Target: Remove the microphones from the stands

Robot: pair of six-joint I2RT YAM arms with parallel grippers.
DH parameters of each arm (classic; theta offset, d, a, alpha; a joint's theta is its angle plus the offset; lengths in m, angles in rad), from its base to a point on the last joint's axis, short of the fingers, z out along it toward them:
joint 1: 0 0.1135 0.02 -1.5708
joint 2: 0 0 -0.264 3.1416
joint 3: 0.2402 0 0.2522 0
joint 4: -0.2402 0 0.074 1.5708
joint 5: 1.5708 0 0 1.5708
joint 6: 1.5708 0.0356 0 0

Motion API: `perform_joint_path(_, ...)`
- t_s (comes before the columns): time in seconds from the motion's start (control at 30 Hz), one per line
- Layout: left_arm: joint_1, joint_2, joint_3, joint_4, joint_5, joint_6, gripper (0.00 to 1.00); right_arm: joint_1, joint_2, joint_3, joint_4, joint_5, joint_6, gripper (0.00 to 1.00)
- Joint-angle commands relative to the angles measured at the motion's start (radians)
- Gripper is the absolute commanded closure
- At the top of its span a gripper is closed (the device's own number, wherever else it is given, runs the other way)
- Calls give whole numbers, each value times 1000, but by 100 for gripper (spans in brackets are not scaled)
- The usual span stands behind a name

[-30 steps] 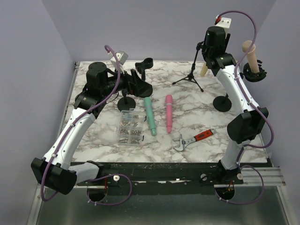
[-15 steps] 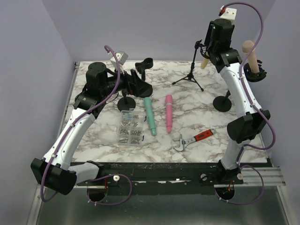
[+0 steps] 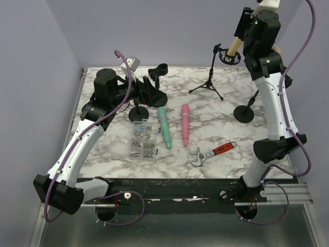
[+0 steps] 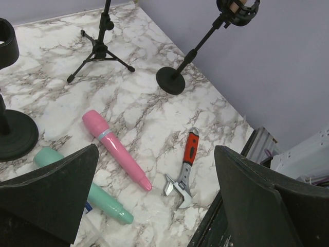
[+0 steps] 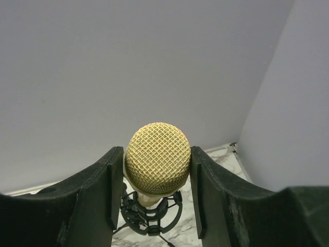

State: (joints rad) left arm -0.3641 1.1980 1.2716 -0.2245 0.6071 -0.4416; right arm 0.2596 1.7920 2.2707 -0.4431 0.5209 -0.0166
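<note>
A cream microphone with a gold mesh head (image 5: 157, 157) is held at a slant between my right gripper's fingers (image 5: 115, 185), which are shut on the head. In the top view the right gripper (image 3: 244, 35) is raised high at the back right. The microphone (image 3: 235, 48) slants down from it, with its lower end at the black ring mount (image 3: 227, 56) of the tripod stand (image 3: 208, 82). The ring (image 5: 149, 218) sits just under the microphone's body; I cannot tell whether the two still touch. My left gripper (image 3: 154, 95) is open and empty at the back left.
A round-base stand (image 3: 243, 113) beside the right arm holds a beige microphone in its mount (image 4: 237, 7). Another black stand (image 3: 139, 112) is by the left gripper. A teal cylinder (image 3: 164, 126), pink cylinder (image 3: 184, 123), wrench (image 3: 213, 153) and screw box (image 3: 143, 140) lie mid-table.
My right gripper has risen and moved right with the microphone, drawing it up through the tripod's ring mount. The left arm has not moved.
</note>
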Motion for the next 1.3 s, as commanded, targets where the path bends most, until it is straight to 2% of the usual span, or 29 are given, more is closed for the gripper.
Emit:
perform_joint_path(0.0,-6,-26,-8,36,25,-2,1,-3,-116,-37,58,-240,65,95)
perform_joint_path(0.13,-6,-29,-10,39,25,-3,2,-4,-163,-77,61,-358,69,99)
perform_joint_path(0.47,-11,-27,-14,43,25,-5,2,-3,-243,-201,83,-354,46,99)
perform_joint_path(0.63,-10,-19,-14,41,23,-4,1,-3,-235,-208,-24,-557,66,99)
perform_joint_path(0.73,-11,-10,-15,42,23,-5,2,-1,-235,-267,-37,-680,118,99)
perform_joint_path(0.83,-12,-5,-12,39,23,-3,1,29,-187,-260,-114,-738,142,99)
perform_joint_path(0.93,-12,0,-10,32,23,0,1,118,-121,-242,-221,-641,95,99)
perform_joint_path(1.07,-11,7,-12,34,22,-1,1,279,-44,-261,-318,-348,27,99)
perform_joint_path(1.27,-12,16,-9,33,25,-2,1,297,-1,-323,-410,-249,76,99)
